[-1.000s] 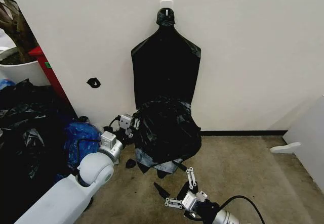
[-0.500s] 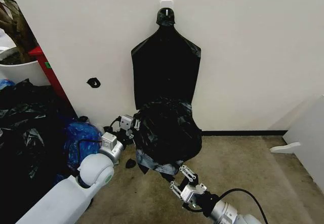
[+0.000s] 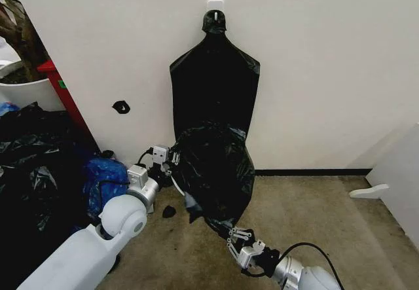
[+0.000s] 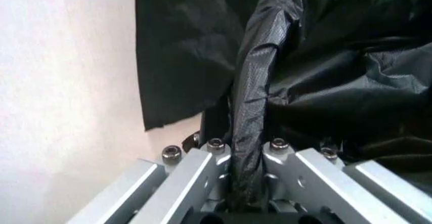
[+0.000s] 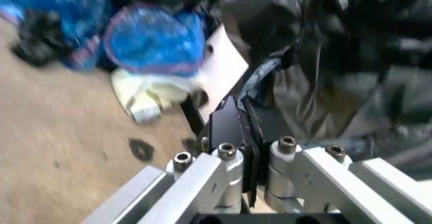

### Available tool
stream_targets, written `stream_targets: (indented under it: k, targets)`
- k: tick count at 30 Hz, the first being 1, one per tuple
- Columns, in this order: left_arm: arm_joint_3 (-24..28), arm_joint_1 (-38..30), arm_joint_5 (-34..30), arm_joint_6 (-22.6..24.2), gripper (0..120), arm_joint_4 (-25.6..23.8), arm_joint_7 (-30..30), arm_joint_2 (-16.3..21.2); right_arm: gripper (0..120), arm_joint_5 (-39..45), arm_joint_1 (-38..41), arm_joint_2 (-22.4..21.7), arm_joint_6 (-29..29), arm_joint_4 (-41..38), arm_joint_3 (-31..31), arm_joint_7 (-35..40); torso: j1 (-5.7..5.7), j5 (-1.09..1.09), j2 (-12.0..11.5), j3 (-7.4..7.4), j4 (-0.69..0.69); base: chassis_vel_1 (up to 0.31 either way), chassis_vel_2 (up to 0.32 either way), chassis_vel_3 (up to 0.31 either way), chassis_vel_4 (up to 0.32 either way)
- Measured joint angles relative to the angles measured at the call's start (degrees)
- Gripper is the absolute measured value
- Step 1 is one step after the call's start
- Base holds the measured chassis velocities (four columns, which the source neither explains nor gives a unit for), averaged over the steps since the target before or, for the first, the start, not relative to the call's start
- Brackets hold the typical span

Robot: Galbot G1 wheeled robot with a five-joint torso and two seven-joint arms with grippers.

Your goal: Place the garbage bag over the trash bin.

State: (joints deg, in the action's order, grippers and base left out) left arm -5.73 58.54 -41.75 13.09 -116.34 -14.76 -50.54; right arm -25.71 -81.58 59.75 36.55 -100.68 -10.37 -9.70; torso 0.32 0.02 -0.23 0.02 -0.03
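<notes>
In the head view the garbage bag (image 3: pixel 216 175) stands as a crinkled black mound on the floor against the wall, just below a flat black bag (image 3: pixel 215 93) hanging from a hook. The left gripper (image 3: pixel 163 162) is at the mound's upper left edge, and the right gripper (image 3: pixel 237 239) is low at its bottom front corner. The trash bin itself is hidden; a thin white curve (image 3: pixel 177 184) at the bag's left edge may be its rim, though that is hard to tell. A heap of black and blue bags (image 3: pixel 46 172) lies well to the left. In the left wrist view the left gripper (image 4: pixel 246 176) has its fingers drawn in tight on a gathered fold of the garbage bag (image 4: pixel 324 67), which runs up out of the jaws. In the right wrist view the right gripper (image 5: pixel 246 148) has its fingers pressed together on a thin strip of the garbage bag (image 5: pixel 337 77), the floor behind. Judged from this, the bag is already draped over the bin, and what is left is pulling the hem down and letting go.
</notes>
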Motion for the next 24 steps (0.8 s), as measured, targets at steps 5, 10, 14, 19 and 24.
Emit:
stream_targets:
  k: [5, 10, 14, 19, 24]
  targets:
    - [0.0, 0.5, -1.6, 1.8, 1, -1.5, -0.9, 0.2, 0, -2.8, 2.8, 1.3, 1.5, 4.5, -1.7, 0.9, 0.0, -0.01, 0.0, 0.0, 0.01, 0.0, 0.0, 0.0, 0.0]
    - [0.3, 0.5, -4.3, -0.1, 1, -2.6, -1.4, -0.1, 0, 2.1, 3.9, 2.1, 3.8, 6.5, -0.4, -3.3, 0.0, -0.01, 0.0, 0.0, 0.01, 0.0, 0.0, 0.0, 0.0]
    - [0.8, 0.4, -4.6, -2.3, 1, -2.2, -0.4, -0.5, 0, 10.3, 3.6, 2.7, 6.5, 5.3, 1.3, -11.6, 0.0, -0.01, 0.0, 0.0, 0.0, 0.0, 0.0, 0.0, 0.0]
    - [1.1, 0.5, -4.9, -2.0, 1, -2.4, -0.1, -0.7, 0, 11.1, 3.9, 3.7, 7.4, 5.4, 1.4, -14.2, 0.0, -0.01, 0.0, 0.0, 0.0, 0.0, 0.0, 0.0, 0.0]
    - [1.1, 1.0, -5.0, -0.2, 1, -3.5, -0.6, -0.4, 0, 2.1, 5.7, 4.6, 6.5, 8.0, -0.8, -8.2, 0.0, -0.01, 0.0, 0.0, 0.0, 0.0, 0.0, 0.0, 0.0]
